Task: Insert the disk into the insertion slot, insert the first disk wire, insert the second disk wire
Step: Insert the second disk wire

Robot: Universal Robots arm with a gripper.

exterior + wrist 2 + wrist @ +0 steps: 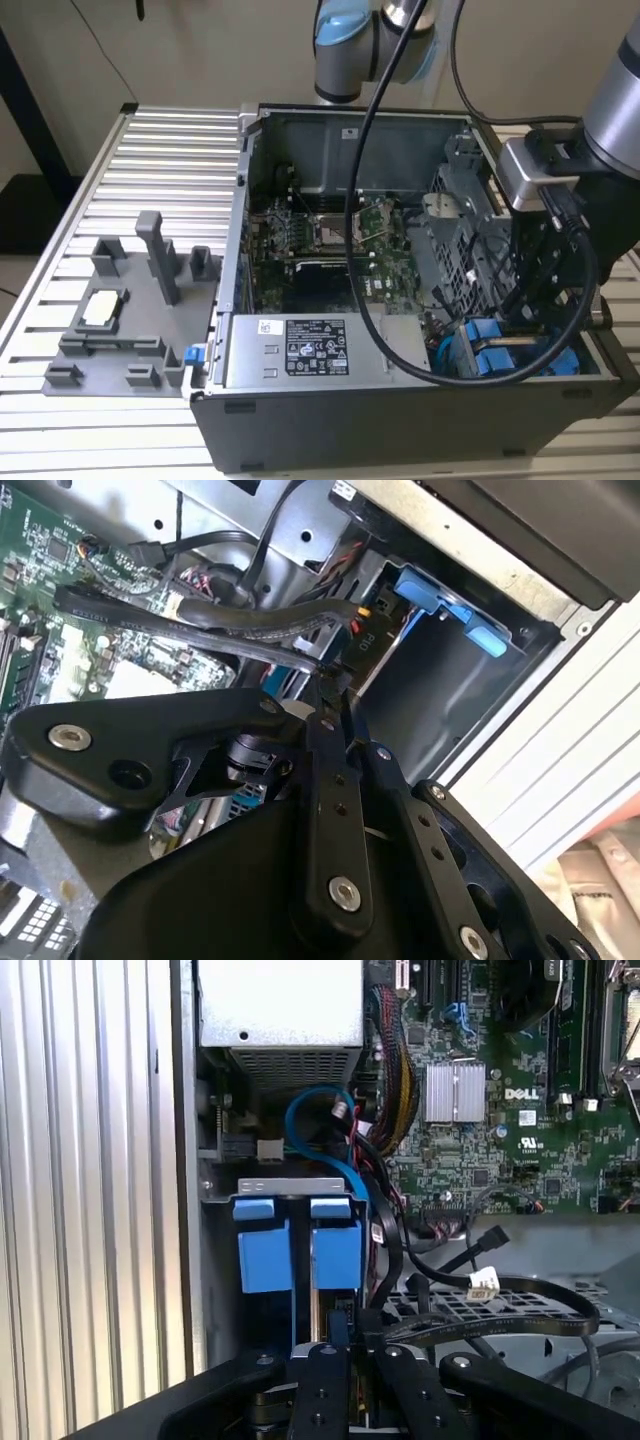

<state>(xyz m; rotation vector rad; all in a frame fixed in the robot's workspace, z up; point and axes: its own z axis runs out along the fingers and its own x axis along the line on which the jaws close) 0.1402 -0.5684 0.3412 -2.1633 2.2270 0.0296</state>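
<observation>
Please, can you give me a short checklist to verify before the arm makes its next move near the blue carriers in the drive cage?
1. Two blue carriers sit side by side in the drive cage: ok.
2. The tool is close to the carriers, inside the case: ok.
3. The black flat cable with its white label lies loose beside the tool and may snag: not ok.
4. Disk wires plugged in behind the carriers: cannot tell.
5. What the tool holds: cannot tell.
</observation>
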